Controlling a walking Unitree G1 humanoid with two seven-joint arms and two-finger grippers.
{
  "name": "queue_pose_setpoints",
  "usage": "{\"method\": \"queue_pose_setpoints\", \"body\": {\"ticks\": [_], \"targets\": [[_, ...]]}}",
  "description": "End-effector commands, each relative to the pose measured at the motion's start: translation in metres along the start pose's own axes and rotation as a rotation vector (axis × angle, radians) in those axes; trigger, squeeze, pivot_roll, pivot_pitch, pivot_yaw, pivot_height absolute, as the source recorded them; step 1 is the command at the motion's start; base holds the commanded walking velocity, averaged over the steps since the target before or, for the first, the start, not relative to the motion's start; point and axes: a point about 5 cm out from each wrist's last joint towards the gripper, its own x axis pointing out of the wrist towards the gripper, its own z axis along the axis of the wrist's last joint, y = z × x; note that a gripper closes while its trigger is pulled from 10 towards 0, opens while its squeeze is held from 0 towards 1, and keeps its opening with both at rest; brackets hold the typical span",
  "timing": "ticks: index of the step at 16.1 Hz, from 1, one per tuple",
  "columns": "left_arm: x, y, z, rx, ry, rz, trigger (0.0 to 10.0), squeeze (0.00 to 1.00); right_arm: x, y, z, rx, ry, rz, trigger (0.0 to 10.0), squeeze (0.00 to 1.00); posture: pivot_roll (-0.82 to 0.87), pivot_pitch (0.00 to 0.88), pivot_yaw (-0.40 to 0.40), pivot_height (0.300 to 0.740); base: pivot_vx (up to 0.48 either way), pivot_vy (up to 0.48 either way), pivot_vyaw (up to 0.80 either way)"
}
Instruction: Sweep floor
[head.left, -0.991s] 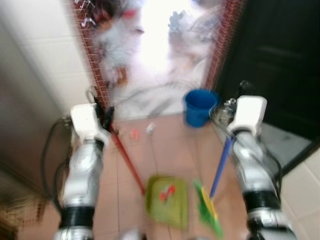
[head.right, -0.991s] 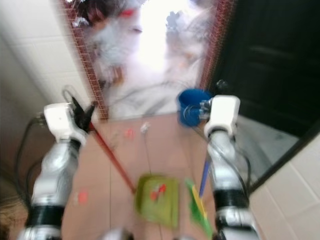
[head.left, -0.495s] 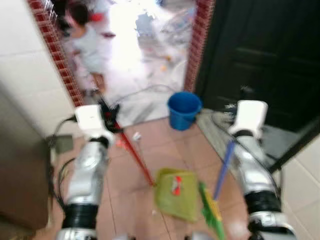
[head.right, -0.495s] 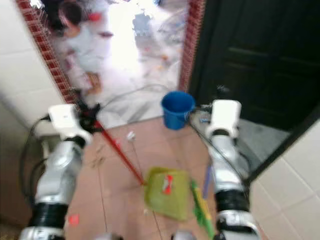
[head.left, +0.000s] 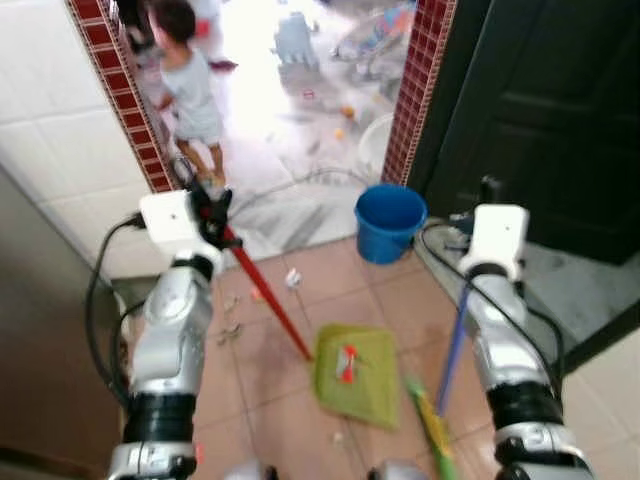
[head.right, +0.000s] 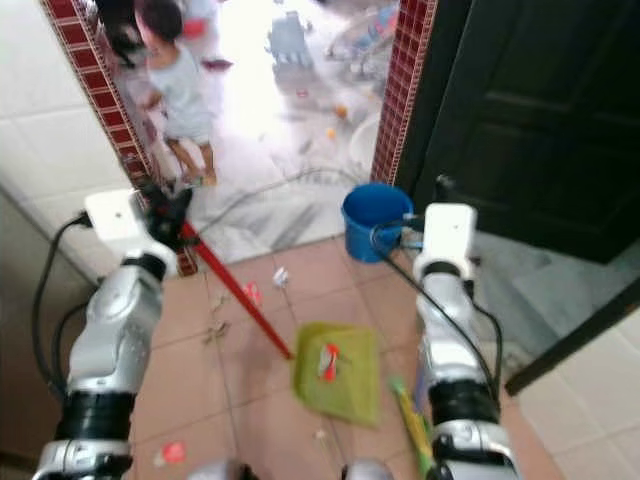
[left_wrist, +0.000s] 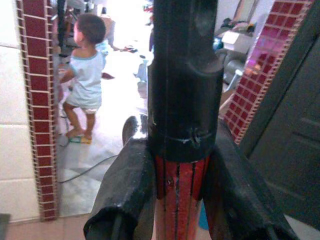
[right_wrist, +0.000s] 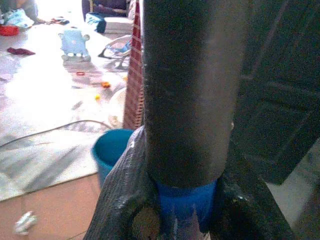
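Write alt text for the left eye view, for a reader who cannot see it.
A robot's left pincer grips a red-handled green dustpan resting on a tiled floor, while its right pincer holds a blue-handled broom. Ahead stand a blue bucket and a person in a bright doorway.

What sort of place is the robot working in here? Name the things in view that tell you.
Probably a lived-in home, at a tiled doorway between rooms. A blue bucket stands by the red-tiled door frame, a green dustpan holding red litter lies on the floor tiles, and a child stands beyond among scattered toys.
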Motion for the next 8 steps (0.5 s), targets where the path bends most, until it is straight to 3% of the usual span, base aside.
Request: {"method": "queue_pose_setpoints", "body": {"ticks": [1,3,8], "targets": [[0.000,-0.001,0.010,0.067,-0.050,-0.010,10.0,0.00,0.004,-0.008,0.005,-0.002,-0.021,-0.024,10.0,0.00,-0.10,0.007,0.041,0.740,0.000,0.000,0.00],[-0.003,0.004,0.003,0.141,-0.041,-0.011,10.0,0.00,0.004,-0.007,0.003,-0.010,-0.009,-0.017,10.0,0.00,-0.10,0.009,0.041,0.740,0.000,0.000,0.00],[-0.010,0.014,-0.022,0.238,0.034,-0.008,10.0,0.00,0.005,-0.002,0.001,0.002,0.014,-0.006,10.0,0.00,-0.10,0.018,0.044,0.740,0.000,0.000,0.00]]}}
